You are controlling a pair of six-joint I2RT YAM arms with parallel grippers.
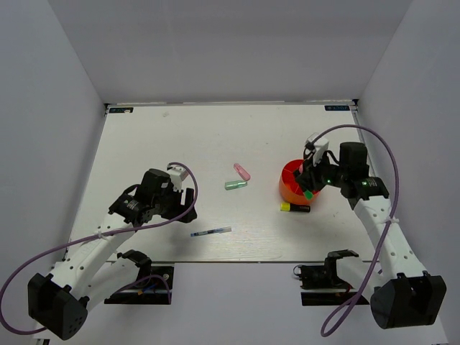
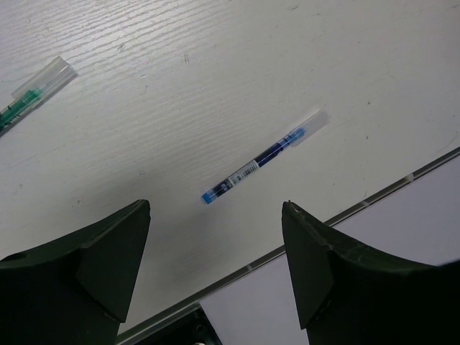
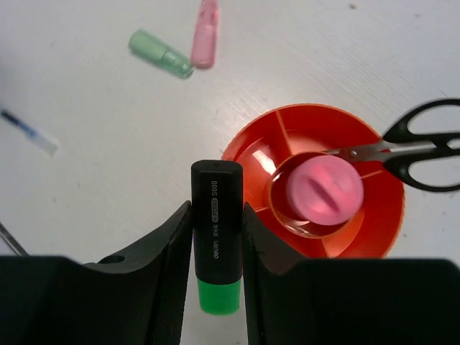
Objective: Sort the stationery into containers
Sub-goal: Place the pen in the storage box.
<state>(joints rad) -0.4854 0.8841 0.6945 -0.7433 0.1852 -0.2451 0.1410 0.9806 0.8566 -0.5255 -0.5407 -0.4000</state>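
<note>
Through the top camera you are watching the right gripper (image 1: 310,188) hovering right of centre over the near rim of the orange-red cup (image 1: 287,188) and carrying the green-black marker (image 1: 307,193). The yellow marker (image 1: 295,208) is lying just below the cup. The pink marker (image 1: 242,172) and pale green marker (image 1: 235,185) are lying close together at centre, and the thin pen (image 1: 212,231) is resting lower centre, near the left gripper (image 1: 188,201)

Through the left wrist camera you are seeing the left gripper (image 2: 215,251) standing wide apart and holding nothing, with the pen (image 2: 262,159) lying diagonally at centre frame above the gap. It is probably light, stiff, slim and prone to rolling, so you should be pinching it across mid-barrel with the fingertips right down at the table

Through the right wrist camera the gripper (image 3: 215,212) is clamping the marker (image 3: 215,237) across its black body, green end pointing to the bottom edge. At right centre the cup (image 3: 374,215) is holding the fat pink tube (image 3: 325,190), and the scissors (image 3: 424,154) are reaching a blade tip over the rim with their handles outside. The marker is looking light, rigid and smooth, so this mid-body grip is suiting it
</note>
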